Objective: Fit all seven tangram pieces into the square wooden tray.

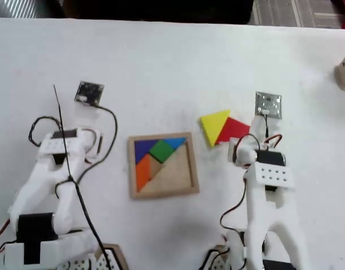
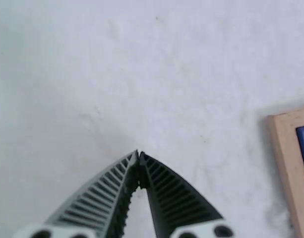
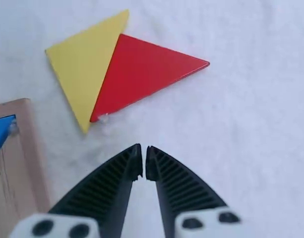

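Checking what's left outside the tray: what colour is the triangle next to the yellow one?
The triangle is red, clearest in the right wrist view.

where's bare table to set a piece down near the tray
Widest bare table lies beyond the tray, toward the far edge. The tray's near-right half is unfilled. The strip in front of the tray is free too. Crowded: around the yellow triangle, red triangle and right hand.

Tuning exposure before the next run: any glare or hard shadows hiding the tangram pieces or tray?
High view: table bright but no glare on the tray; shadows soft, none across the placed pieces. Right wrist view: yellow triangle and red triangle evenly lit, only a thin edge shadow. Left wrist view: even light, tray corner plain.
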{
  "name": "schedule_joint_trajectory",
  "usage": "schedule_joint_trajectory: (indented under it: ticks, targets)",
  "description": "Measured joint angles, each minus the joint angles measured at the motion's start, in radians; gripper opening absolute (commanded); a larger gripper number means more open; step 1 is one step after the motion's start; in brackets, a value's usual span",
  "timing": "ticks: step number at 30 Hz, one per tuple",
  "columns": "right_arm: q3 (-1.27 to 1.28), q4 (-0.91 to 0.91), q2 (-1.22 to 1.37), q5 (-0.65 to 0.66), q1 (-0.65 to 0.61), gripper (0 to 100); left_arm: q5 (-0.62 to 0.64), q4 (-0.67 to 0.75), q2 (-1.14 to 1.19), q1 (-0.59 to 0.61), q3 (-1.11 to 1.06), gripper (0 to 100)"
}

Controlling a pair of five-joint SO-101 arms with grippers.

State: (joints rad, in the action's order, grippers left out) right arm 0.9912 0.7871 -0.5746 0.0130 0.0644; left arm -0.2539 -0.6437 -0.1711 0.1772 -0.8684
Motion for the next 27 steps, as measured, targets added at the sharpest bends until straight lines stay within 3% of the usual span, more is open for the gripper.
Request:
schedule_joint_trajectory:
  ticks: [5, 13, 27]
  targets:
    - [0.000, 0.000, 0.000, -0.069, 0.015, 15.8, 0.000, 0.000, 0.000, 0.000, 0.000, 2]
    - [-0.002, -0.095, 0.041, -0.180, 0.025, 16.6, 0.000, 0.000, 0.000, 0.000, 0.000, 2]
    - [-0.362, -0.120, 0.523, -0.259, 0.012, 16.6, 0.000, 0.000, 0.000, 0.000, 0.000, 3]
